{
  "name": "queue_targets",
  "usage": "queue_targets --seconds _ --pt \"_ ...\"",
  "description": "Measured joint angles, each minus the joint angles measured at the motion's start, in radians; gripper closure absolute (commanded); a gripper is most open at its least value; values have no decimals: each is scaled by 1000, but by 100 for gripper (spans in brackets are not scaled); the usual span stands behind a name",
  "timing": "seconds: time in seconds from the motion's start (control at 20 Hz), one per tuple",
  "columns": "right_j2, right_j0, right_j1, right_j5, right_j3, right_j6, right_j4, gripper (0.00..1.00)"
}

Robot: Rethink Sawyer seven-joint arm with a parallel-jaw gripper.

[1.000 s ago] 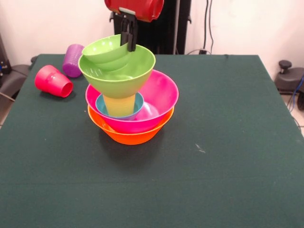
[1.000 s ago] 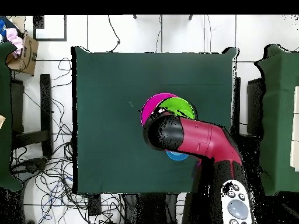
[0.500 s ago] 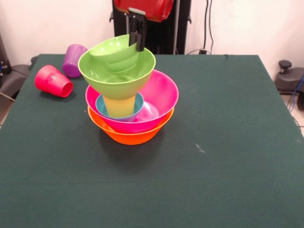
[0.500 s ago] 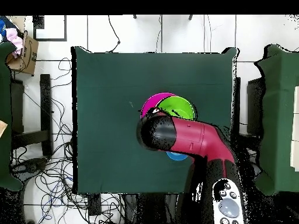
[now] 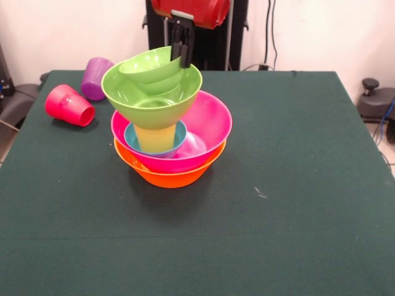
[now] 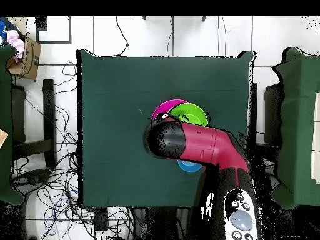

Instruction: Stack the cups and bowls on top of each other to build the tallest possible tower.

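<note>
A tower stands left of the table's middle: an orange bowl (image 5: pixel 170 176) at the bottom, then a pink bowl (image 5: pixel 213 123), a blue bowl (image 5: pixel 133 139), a yellow cup (image 5: pixel 155 137) and a medium green bowl (image 5: pixel 151 105). A small green bowl (image 5: pixel 148 65) lies tilted in the medium one. My gripper (image 5: pixel 183 52) is shut on its right rim. A red cup (image 5: pixel 69 105) and a purple cup (image 5: pixel 94 78) lie on their sides at the far left. In the overhead view the arm (image 6: pixel 200 147) hides most of the tower. Another blue bowl (image 6: pixel 187 165) peeks out beneath it.
The table (image 5: pixel 296 185) has dark green cloth. Black equipment (image 5: pixel 376 102) stands beyond its right edge. In the overhead view another green-covered table (image 6: pixel 300 125) stands at the right and cables (image 6: pixel 56 181) lie on the floor at the left.
My gripper has moved right in the front view, carrying the small green bowl from the medium bowl's left side towards its right rim. The tower below has not moved.
</note>
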Motion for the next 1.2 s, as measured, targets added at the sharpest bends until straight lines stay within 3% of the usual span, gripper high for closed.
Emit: queue_targets --seconds 0.35,0.4,1.2 --pt "-4 0 16 0 -23 0 0 100" --pt "-9 0 22 0 -32 0 0 0" --pt "-50 1 27 0 -42 0 0 0"
